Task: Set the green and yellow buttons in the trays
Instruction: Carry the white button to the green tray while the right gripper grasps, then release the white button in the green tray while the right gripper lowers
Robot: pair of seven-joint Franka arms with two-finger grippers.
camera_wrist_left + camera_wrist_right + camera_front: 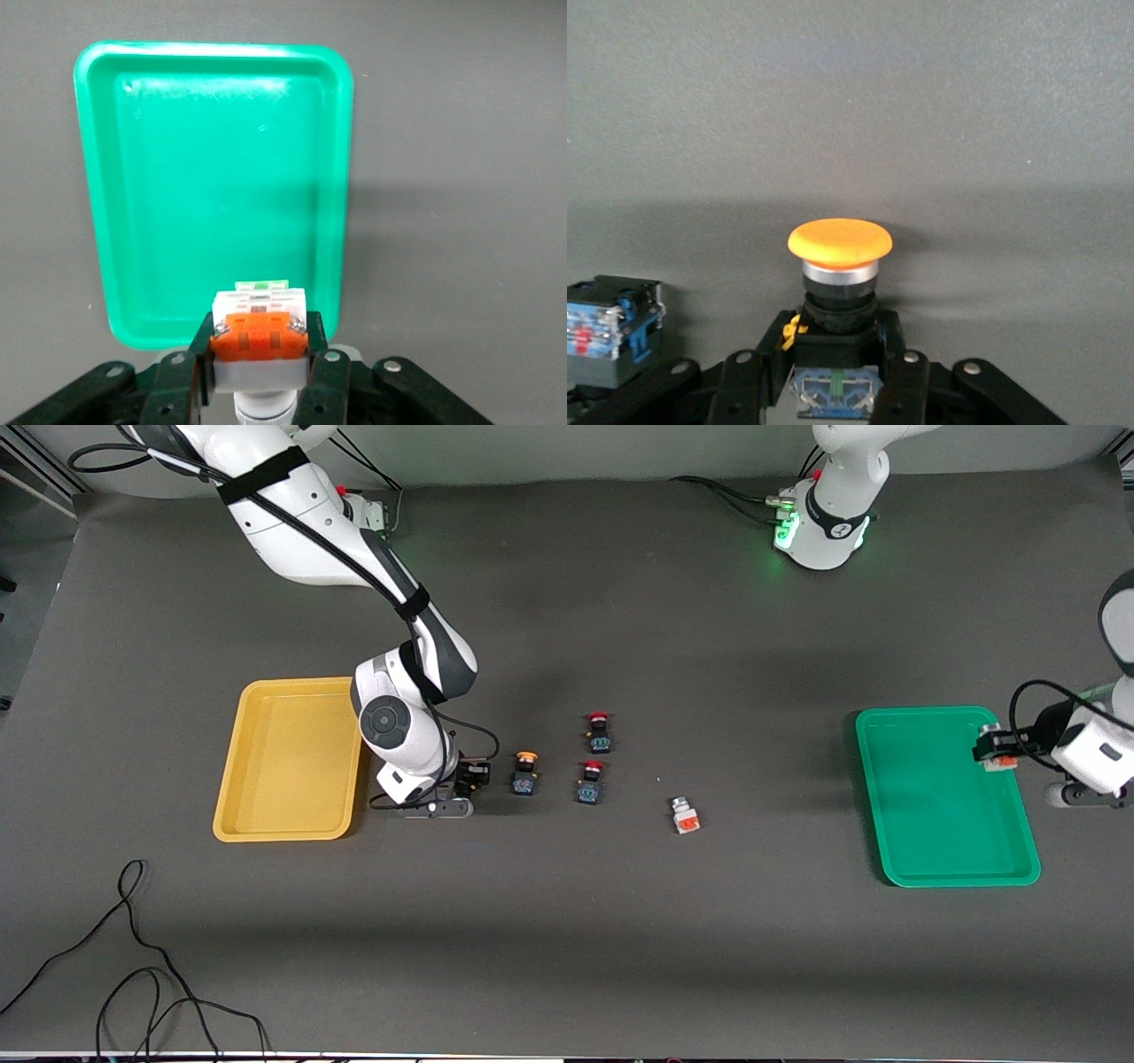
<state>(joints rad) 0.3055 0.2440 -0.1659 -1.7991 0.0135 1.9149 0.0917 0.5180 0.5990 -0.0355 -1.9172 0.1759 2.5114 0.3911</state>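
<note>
Green tray (97,177): left end effector (261,359) over its rim, pinching white-orange switch (260,332) for release.
Yellow-capped switch (839,266): pinched by right end effector (833,372) on bench (620,921), for yellow tray (232,779).

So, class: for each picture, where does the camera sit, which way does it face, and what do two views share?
Front view: high, facing the robots; shows right gripper beside the yellow tray, left gripper over the green tray.
Left wrist view: on that wrist, looking down at the green tray; its fingers clamp a white-orange switch.
Right wrist view: on that wrist, looking down at the table; its fingers clamp a yellow-capped switch.
Shared: front and left wrist views show the green tray.
</note>
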